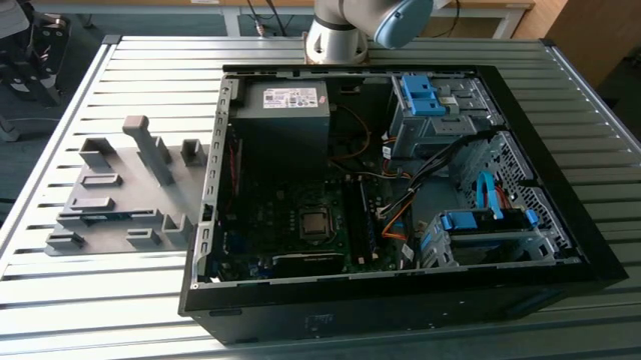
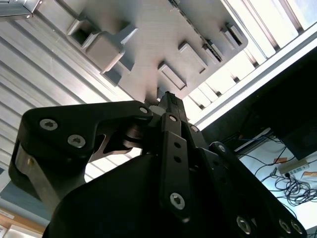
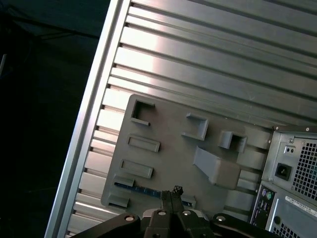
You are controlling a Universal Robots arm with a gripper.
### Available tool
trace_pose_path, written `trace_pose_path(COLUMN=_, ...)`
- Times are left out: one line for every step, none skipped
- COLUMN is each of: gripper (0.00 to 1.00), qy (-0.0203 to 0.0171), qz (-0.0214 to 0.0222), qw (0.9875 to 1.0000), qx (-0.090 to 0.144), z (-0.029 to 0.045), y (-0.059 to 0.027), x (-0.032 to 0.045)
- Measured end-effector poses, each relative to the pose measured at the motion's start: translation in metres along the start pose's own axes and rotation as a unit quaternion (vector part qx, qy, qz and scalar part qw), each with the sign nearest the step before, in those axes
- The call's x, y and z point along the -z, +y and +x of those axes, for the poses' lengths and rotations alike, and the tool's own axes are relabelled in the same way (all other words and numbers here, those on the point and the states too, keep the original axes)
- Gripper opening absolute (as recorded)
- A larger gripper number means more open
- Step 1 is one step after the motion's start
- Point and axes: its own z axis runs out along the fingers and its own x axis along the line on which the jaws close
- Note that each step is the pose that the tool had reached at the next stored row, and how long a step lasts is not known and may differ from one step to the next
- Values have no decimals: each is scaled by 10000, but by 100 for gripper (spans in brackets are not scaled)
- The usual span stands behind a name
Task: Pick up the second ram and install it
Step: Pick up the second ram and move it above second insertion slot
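Second ram [image 3: 143, 190]: standing on its long edge in a low slot along one edge of the grey holder plate [image 3: 168, 144], showing as a thin dark strip with a blue edge. In the exterior view, the second ram [image 1: 108, 217] is sitting on the plate, on that view's left of the open computer case [image 1: 401, 300].
Pincer [image 3: 173, 191]: I am hovering over the plate with it clenched on nothing, fingertips pressed together and pointing down at the strip. In the second wrist view, the pincer [image 2: 168, 99] looks well clear of the plate, so I judge I am not touching anything yet.
Step in hand: I am lining up for the pick. Nothing is lifted and the stick is sitting in its holder.
Doing it well: I am judging that the fingers need to be spread before going down. They should then straddle the stick across its two flat faces near mid-length, between the low blocks at its ends.
Alignment: I am aiming to keep the finger line square to the long edge, so the stick is not twisting in the slot.
Lift: pulling straight up is looking safest, since a tilted pull could wedge the stick against the blocks.
Nearby hazard: the tall upright block [image 1: 150, 150] is standing on the same plate, apart from the stick.
Tabletop [image 1: 100, 300]: slatted metal, carrying both plate and case.
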Motion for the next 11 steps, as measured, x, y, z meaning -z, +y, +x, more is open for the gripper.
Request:
trace_pose_path(gripper=11, qy=0, qz=-1, qw=10000, qx=30, z=1, y=-1, x=0)
trace_pose_path(gripper=11, qy=2, qz=-1, qw=10000, qx=67, z=1, y=-3, x=0)
trace_pose_path(gripper=11, qy=2, qz=-2, qw=9999, qx=107, z=1, y=-4, x=-1)
trace_pose_path(gripper=11, qy=4, qz=-3, qw=9999, qx=149, z=2, y=-5, x=-1)
trace_pose_path(gripper=11, qy=5, qz=-3, qw=9998, qx=192, z=2, y=-6, x=-1)
trace_pose_path(gripper=11, qy=6, qz=-4, qw=9997, qx=237, z=3, y=-8, x=-2)
trace_pose_path(gripper=11, qy=7, qz=-5, qw=9996, qx=284, z=3, y=-9, x=-2)
trace_pose_path(gripper=11, qy=8, qz=-6, qw=9995, qx=327, z=4, y=-11, x=-2)
trace_pose_path(gripper=11, qy=8, qz=-7, qw=9993, qx=370, z=4, y=-12, x=-3)
trace_pose_path(gripper=11, qy=10, qz=-7, qw=9991, qx=413, z=5, y=-13, x=-4)
trace_pose_path(gripper=11, qy=11, qz=-8, qw=9990, qx=456, z=6, y=-15, x=-4)
